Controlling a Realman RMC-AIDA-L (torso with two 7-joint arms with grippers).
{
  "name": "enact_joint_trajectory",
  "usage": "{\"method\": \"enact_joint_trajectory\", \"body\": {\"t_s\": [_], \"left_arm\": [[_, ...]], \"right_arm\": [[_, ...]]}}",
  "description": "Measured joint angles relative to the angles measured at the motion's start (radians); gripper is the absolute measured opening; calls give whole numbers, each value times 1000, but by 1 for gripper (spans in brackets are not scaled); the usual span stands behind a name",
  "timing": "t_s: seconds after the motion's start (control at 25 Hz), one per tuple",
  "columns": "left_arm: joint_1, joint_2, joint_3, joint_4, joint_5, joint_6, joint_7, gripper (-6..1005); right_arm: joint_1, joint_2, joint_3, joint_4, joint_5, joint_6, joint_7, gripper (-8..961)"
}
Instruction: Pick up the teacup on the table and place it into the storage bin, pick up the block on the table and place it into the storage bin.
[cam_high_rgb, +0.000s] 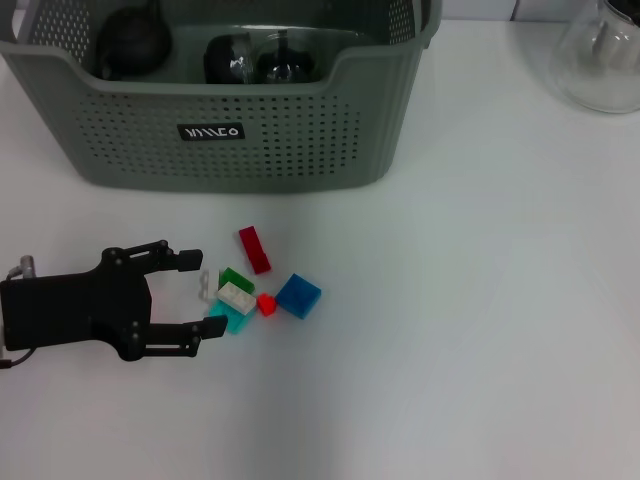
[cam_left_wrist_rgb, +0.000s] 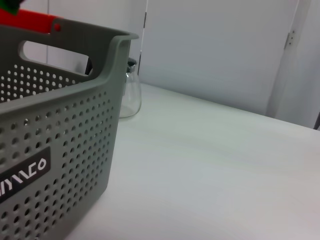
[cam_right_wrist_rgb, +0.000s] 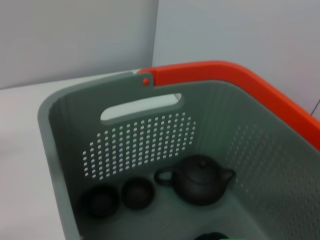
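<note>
Now the left gripper (cam_high_rgb: 205, 295) is lining up on the blocks, jaws spread wide and holding nothing.

Low over the white table (cam_high_rgb: 480, 330), it is pointing at the small cluster just in front of the storage bin (cam_high_rgb: 290, 140) — a white block (cam_high_rgb: 237, 297) on a teal block (cam_high_rgb: 236, 317), with green block (cam_high_rgb: 236, 277), blue block (cam_high_rgb: 299, 296) and two red ones close by. I'd single out one piece, straddle it squarely and close before lifting — the neighbours are touching. Dark teacups (cam_right_wrist_rgb: 138, 192) and a teapot (cam_right_wrist_rgb: 199, 180) are already lying in the bin. The right gripper is hanging above the bin; its jaws are partly closed, most likely on something.
</note>
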Motion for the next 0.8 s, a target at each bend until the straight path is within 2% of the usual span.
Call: {"method": "enact_joint_trajectory", "body": {"t_s": [0.44,0.48,0.56,0.68,0.8], "left_arm": [[-3,-5,0,0,0,-11,0,875],[-4,-5,0,0,0,-11,0,875],[-4,-5,0,-1,0,-11,0,875],[-5,-5,0,-2,0,-9,0,875],[-4,-4,-1,-2,0,-5,0,875]], "right_arm": [[-16,-1,-3,-19,0,0,0,376],[-23,-1,-3,-36,1,-8,0,462],[-48,1,-3,-101,18,-40,-1,635],[-117,2,-3,-264,100,-117,-11,664],[-228,0,-2,-459,249,-214,-45,687]]}}
